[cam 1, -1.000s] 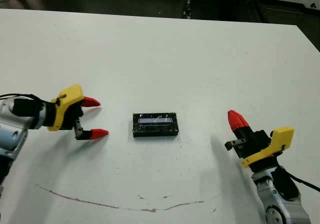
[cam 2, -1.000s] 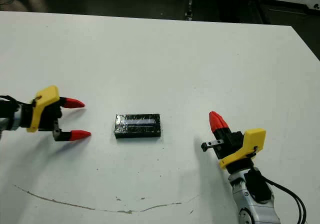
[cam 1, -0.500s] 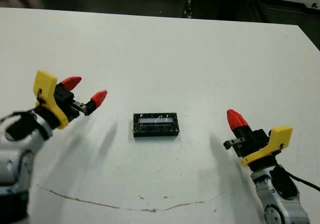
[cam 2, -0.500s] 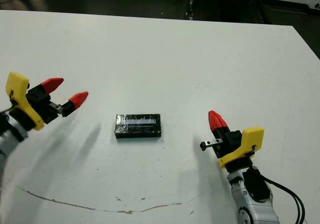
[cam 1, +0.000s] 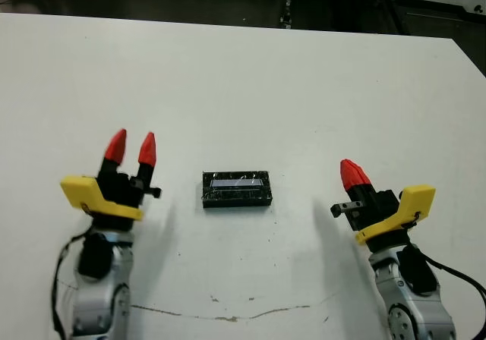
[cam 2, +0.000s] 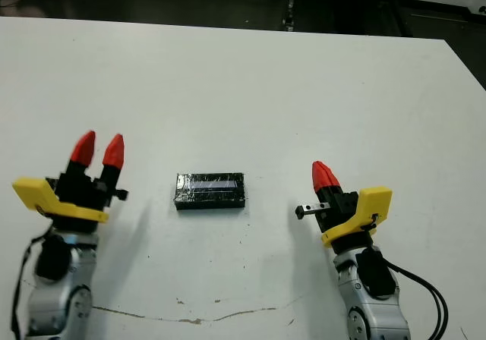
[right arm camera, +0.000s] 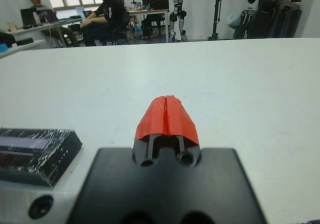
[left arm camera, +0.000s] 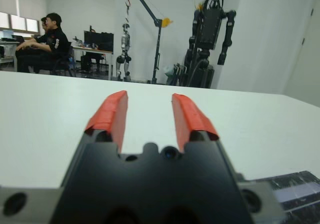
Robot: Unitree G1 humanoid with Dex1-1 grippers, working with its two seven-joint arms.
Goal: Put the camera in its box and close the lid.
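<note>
- The white table (cam 1: 250,74) is bare around the work, save for a thin brown scuff line (cam 1: 220,315) on the near side, between the two arms.
- Beyond the far edge, seated people (right arm camera: 102,14) and standing robots (left arm camera: 210,29) show in the wrist views; nothing lies between either gripper and the box.
- The box (cam 1: 236,190) lies flat with its black speckled lid (cam 2: 210,190) on top, a pale reflective strip across it.
- The left gripper (cam 1: 130,149) has its fingers parted with nothing between them; the box lies off to their right, apart from them.
- The right gripper (cam 1: 350,175) has its fingers pressed together, empty; the box lies to their left, well apart.
</note>
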